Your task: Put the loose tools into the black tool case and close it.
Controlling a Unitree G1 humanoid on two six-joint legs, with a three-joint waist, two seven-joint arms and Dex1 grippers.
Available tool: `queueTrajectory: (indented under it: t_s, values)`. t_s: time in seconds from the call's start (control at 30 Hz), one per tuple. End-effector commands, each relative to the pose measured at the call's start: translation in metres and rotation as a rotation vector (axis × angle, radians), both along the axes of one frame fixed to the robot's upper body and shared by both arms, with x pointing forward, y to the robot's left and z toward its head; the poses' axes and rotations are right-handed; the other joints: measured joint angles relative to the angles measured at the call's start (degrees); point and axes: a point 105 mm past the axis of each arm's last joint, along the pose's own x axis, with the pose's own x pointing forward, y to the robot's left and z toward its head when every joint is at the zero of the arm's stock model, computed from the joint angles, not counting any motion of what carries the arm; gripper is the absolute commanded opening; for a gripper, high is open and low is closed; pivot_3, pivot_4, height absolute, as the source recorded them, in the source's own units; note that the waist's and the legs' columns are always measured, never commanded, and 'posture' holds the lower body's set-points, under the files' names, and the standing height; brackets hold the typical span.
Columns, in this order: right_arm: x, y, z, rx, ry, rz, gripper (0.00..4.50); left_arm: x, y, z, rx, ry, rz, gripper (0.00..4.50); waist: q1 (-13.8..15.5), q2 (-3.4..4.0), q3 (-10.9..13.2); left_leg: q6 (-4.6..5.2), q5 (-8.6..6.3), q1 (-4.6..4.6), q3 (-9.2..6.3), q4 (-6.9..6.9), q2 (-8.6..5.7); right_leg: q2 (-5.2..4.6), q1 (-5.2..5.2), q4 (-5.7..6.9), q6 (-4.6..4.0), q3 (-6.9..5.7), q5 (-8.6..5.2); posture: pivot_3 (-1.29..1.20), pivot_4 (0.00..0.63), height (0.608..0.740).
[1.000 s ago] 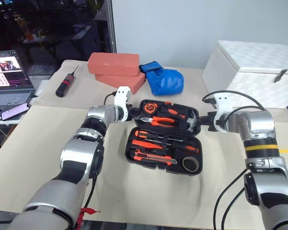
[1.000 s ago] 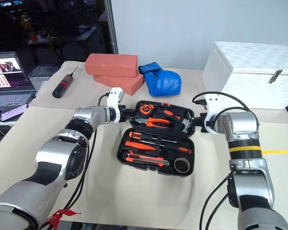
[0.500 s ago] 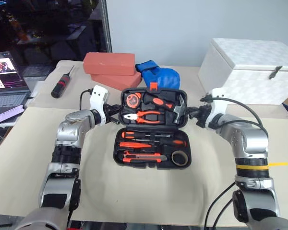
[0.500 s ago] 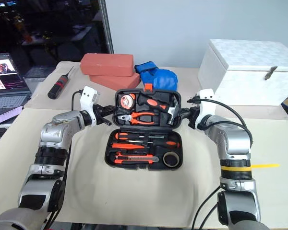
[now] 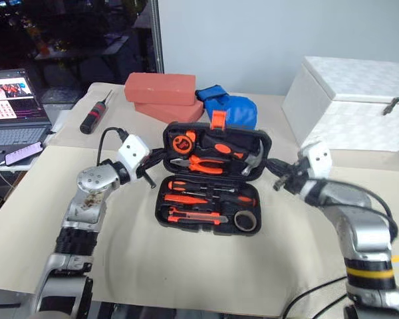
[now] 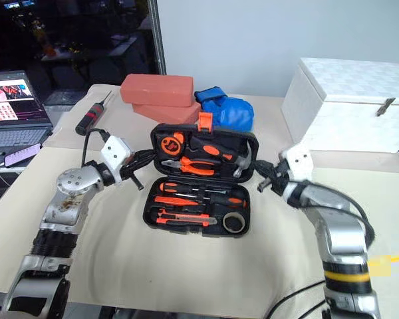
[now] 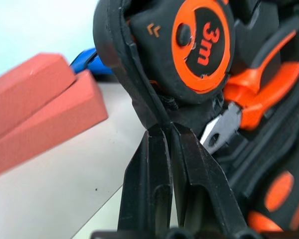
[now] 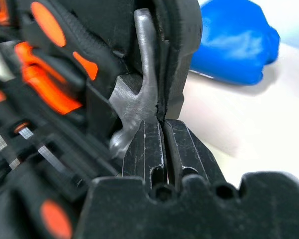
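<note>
The flat black moulded-plastic tool case [image 5: 213, 179] sits mid-table, lid half raised at twelve o'clock. The left gripper [image 7: 165, 130] and right gripper [image 8: 163, 124], both pinched closed, press its lid's side edges. Rigid, tool-laden and probably slippery, the lid is best pushed at those rims

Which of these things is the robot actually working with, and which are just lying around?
Part of the job:
- black tool case, lid half raised
- tools inside it
- left pincer and right pincer, shut at the lid's edges

Just lying about:
- red bricks
- blue glove
- white box
- laptop
- thick screwdriver
</note>
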Motion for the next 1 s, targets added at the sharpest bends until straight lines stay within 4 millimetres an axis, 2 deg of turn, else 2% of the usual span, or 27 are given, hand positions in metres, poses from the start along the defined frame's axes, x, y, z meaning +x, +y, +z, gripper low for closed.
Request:
queueTrajectory:
  t_s: [0.03,0.07,0.1,0.13,0.17,0.23,0.27,0.33,0.37,0.4,0.53,0.6,0.67,0.73,0.8,0.87,1.0]
  values:
    - [-0.029,0.017,0.006,-0.115,-0.070,0.151,0.00,-0.033,0.011,-0.018,-0.005,0.296,-0.122,0.69,-0.51,0.00,0.00,-0.01,-0.01,0.26,0.04,-0.01,0.05,0.00,0.25,0.00,0.21,-0.01,-0.36,0.00,0.150,0.740]
    - [-0.033,0.013,0.005,-0.141,-0.068,0.139,0.00,-0.034,0.024,-0.018,-0.001,0.342,-0.085,0.84,-0.82,0.00,0.00,-0.04,-0.02,0.54,0.07,-0.02,0.10,0.00,0.48,0.05,0.15,-0.02,-0.61,0.00,0.150,0.740]
    - [-0.045,0.001,0.001,-0.224,-0.031,0.140,0.71,-0.047,0.058,-0.019,0.037,0.478,-0.049,1.24,-0.98,0.01,0.00,-0.04,-0.02,0.68,0.12,-0.02,0.11,-0.03,0.51,0.14,-0.17,-0.02,-0.79,0.00,0.150,0.740]
    - [-0.054,-0.007,-0.001,-0.283,-0.003,0.145,0.90,-0.057,0.080,-0.017,0.056,0.570,-0.024,1.51,-1.16,-0.03,0.05,-0.04,-0.02,0.69,0.13,-0.02,0.11,-0.03,0.49,0.18,-0.19,-0.02,-0.79,0.00,0.150,0.740]
    - [-0.067,-0.020,-0.004,-0.386,0.043,0.148,1.21,-0.077,0.100,-0.007,0.065,0.693,-0.049,1.91,-1.34,-0.07,0.10,-0.06,-0.01,0.65,0.16,-0.01,0.12,-0.04,0.35,0.31,-0.24,0.00,-0.78,0.00,0.150,0.740]
    - [-0.087,-0.032,-0.006,-0.432,0.147,0.163,1.26,-0.092,0.110,0.013,0.022,0.797,-0.081,2.50,-1.34,-0.32,0.31,-0.06,-0.01,0.68,0.14,-0.04,0.23,0.04,0.24,0.41,-0.47,-0.06,-0.83,0.00,0.150,0.740]
    - [-0.099,-0.031,-0.007,-0.449,0.186,0.202,1.08,-0.101,0.106,0.023,0.004,0.834,-0.136,2.86,-1.18,-0.39,0.29,-0.06,-0.01,0.66,0.12,-0.08,0.25,0.04,0.22,0.36,-0.50,-0.10,-0.85,0.00,0.150,0.740]
    - [-0.114,-0.024,-0.010,-0.407,0.261,0.261,0.55,-0.108,0.094,0.032,-0.004,0.853,-0.219,2.87,-0.59,-0.30,0.24,-0.07,-0.02,0.78,0.13,-0.05,0.28,-0.07,0.36,0.26,-0.50,-0.16,-0.85,0.00,0.150,0.740]
    - [-0.119,-0.017,-0.011,-0.363,0.281,0.289,0.18,-0.107,0.086,0.035,-0.017,0.843,-0.247,2.59,-0.27,-0.22,0.21,-0.26,-0.13,0.77,0.17,-0.06,0.32,-0.20,0.42,0.18,-0.47,-0.17,-0.87,0.00,0.150,0.740]
    - [-0.121,-0.012,-0.011,-0.331,0.291,0.302,0.00,-0.105,0.081,0.037,-0.027,0.833,-0.258,2.45,0.07,-0.21,0.20,-0.49,-0.27,0.81,0.24,-0.06,0.34,-0.24,0.40,0.12,-0.45,-0.16,-0.89,0.00,0.150,0.740]
    - [-0.131,0.026,-0.027,-0.246,0.360,0.437,0.00,-0.108,0.040,0.042,-0.046,0.805,-0.407,1.25,0.53,-0.52,0.30,-0.59,-0.33,0.83,0.51,-0.03,0.52,-0.20,0.41,-0.06,-0.44,-0.14,-0.89,0.00,0.150,0.740]
    - [-0.136,0.040,-0.034,-0.222,0.409,0.496,0.00,-0.108,0.027,0.039,-0.019,0.776,-0.443,0.57,0.50,-0.69,0.35,-0.58,-0.32,0.68,0.65,0.01,0.70,-0.12,0.38,-0.07,-0.45,-0.15,-0.89,0.00,0.150,0.740]
    - [-0.122,0.046,-0.056,-0.270,0.447,0.441,0.00,-0.102,0.007,0.037,-0.020,0.723,-0.481,0.07,0.42,-0.74,0.34,-0.57,-0.31,0.62,0.74,0.06,0.67,-0.12,0.35,-0.06,-0.45,-0.13,-0.88,0.00,0.150,0.740]
    - [-0.097,0.046,-0.065,-0.288,0.411,0.330,0.00,-0.102,-0.005,0.034,-0.008,0.702,-0.519,0.07,0.22,-0.76,0.35,-0.41,-0.21,0.67,0.80,0.09,0.67,-0.11,0.34,-0.01,-0.46,-0.12,-0.87,0.00,0.150,0.740]
    - [-0.072,0.045,-0.066,-0.313,0.353,0.241,0.00,-0.102,-0.010,0.031,-0.002,0.688,-0.535,0.07,-0.06,-0.78,0.36,-0.12,-0.04,0.63,0.83,0.09,0.67,-0.04,0.28,0.03,-0.51,-0.08,-0.82,0.00,0.150,0.740]
    - [-0.041,0.046,-0.060,-0.294,0.284,0.132,0.00,-0.100,-0.015,0.029,0.002,0.678,-0.538,0.07,-0.47,-0.78,0.36,-0.11,-0.03,0.58,0.84,0.06,0.65,-0.02,0.17,0.09,-0.48,-0.05,-0.75,0.00,0.150,0.740]
    - [0.010,0.058,-0.039,-0.301,0.167,0.046,0.00,-0.091,-0.019,0.027,0.000,0.643,-0.510,0.07,-1.09,-0.76,0.40,-0.09,-0.02,0.51,0.82,0.06,0.69,0.10,0.05,0.20,-0.50,-0.05,-0.67,0.00,0.150,0.740]
